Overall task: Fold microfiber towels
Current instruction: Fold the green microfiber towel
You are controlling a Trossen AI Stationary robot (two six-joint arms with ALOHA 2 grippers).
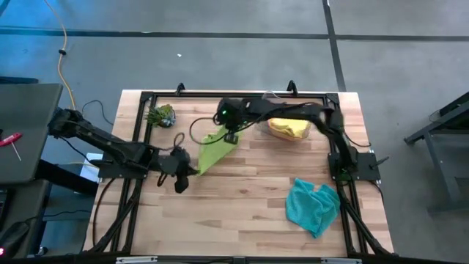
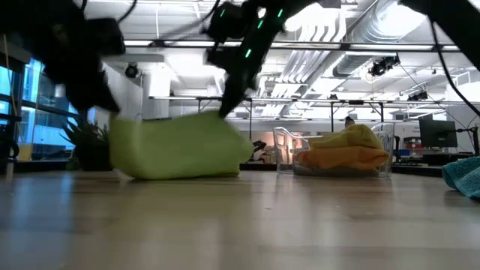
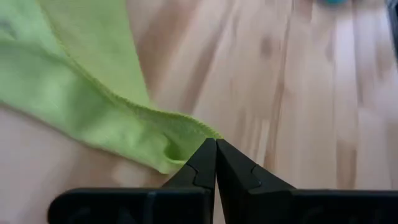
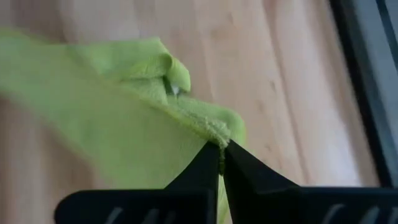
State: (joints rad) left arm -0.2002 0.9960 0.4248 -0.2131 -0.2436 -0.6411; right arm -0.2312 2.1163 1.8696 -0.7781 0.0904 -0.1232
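Two grippers are pinched on opposite corners of the lime green towel (image 1: 215,150). The right gripper (image 4: 221,148) is seen in its wrist view with both fingers pressed together on a bunched corner of the cloth. The left gripper (image 3: 215,151) is likewise closed, with the cloth's hemmed edge caught at its fingertips. The towel is held stretched between them, partly raised off the wooden table (image 1: 249,213), as shown in the low view. Beside the towel, toward the table's rear left corner, a small spiky plant (image 1: 161,115) is placed. Beyond the towel's right-gripper end, a clear plastic bin (image 2: 341,154) holding the yellow towel (image 1: 288,127) and the orange towel (image 2: 337,158) is located. Well apart from the lime green towel, the teal towel (image 1: 312,206) is left crumpled.
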